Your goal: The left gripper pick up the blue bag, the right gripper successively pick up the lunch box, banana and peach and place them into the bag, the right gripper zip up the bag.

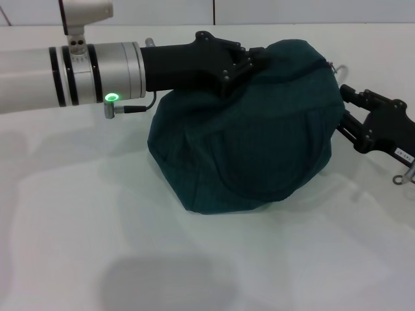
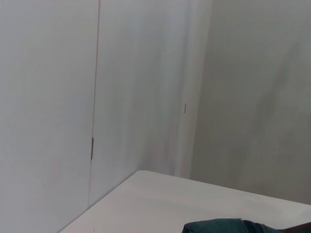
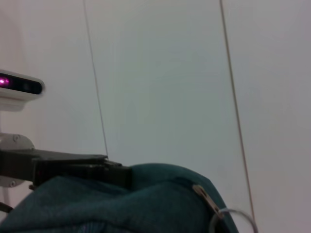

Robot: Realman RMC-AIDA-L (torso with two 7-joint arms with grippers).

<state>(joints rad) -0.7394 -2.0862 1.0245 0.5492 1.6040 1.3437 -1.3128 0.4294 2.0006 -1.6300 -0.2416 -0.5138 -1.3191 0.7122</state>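
The blue bag (image 1: 246, 142) sits bulging on the white table, and it also shows in the wrist views (image 2: 218, 226) (image 3: 121, 208). My left gripper (image 1: 262, 57) reaches in from the left and is shut on the fabric at the bag's top; its black fingers (image 3: 82, 170) show in the right wrist view. My right gripper (image 1: 340, 109) stands at the bag's right side with its fingers spread, holding nothing. The zipper's metal ring pull (image 1: 337, 66) (image 3: 232, 221) hangs free near it. The lunch box, banana and peach are out of view.
The white table (image 1: 97, 246) stretches in front of and to the left of the bag. White wall panels (image 2: 146, 97) stand behind it. The left arm's silver wrist (image 1: 97, 71) spans the upper left above the table.
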